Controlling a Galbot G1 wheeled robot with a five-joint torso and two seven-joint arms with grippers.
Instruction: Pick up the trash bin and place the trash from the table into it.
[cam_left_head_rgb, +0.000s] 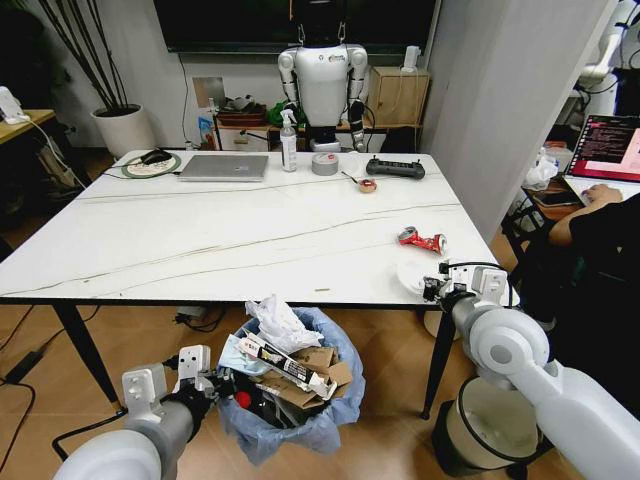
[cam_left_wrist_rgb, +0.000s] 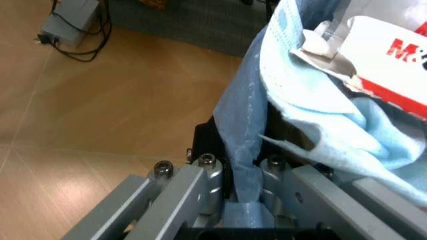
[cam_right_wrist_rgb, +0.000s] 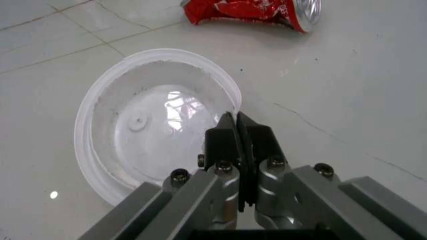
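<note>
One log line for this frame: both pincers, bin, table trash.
left pincer: shut on trash bin bag rim, below table edge | right pincer: shut on white plastic lid rim | crushed red can: on table

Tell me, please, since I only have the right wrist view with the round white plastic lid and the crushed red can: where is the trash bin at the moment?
Observer: The small round dark trash bin, lined with a crinkly light-blue bag, is below the near edge of the glossy white marble-look table, straight in front of the robot.
Operator: Thank you. Is anything holding it?
Observer: Yes, the left gripper is shut on its bag-covered rim.
Operator: And where on the table is my gripper working?
Observer: The right gripper is at the table's near right corner, at the round white plastic lid.
</note>
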